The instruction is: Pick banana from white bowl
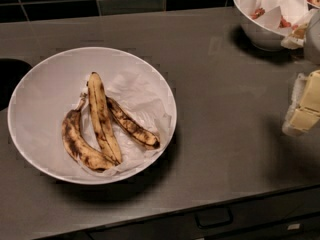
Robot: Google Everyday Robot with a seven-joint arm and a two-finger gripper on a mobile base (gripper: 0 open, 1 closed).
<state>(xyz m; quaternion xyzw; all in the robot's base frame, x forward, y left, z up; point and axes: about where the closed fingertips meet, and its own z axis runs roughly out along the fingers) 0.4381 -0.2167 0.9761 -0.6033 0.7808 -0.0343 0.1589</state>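
white bowl [35, 109]: left on the dark countertop [220, 134], close to its front edge.
bananas [102, 119]: three, brown-spotted, in the white bowl on crumpled paper [145, 104]; they meet at the far left and fan out nearward. The middle one's long axis runs far to near; the right one slants toward the near-right rim.
room: a wide stretch of countertop right of the bowl.
smaller bowl [255, 34]: far right corner.
gripper [304, 106]: right edge, well apart from the bananas; wide open.
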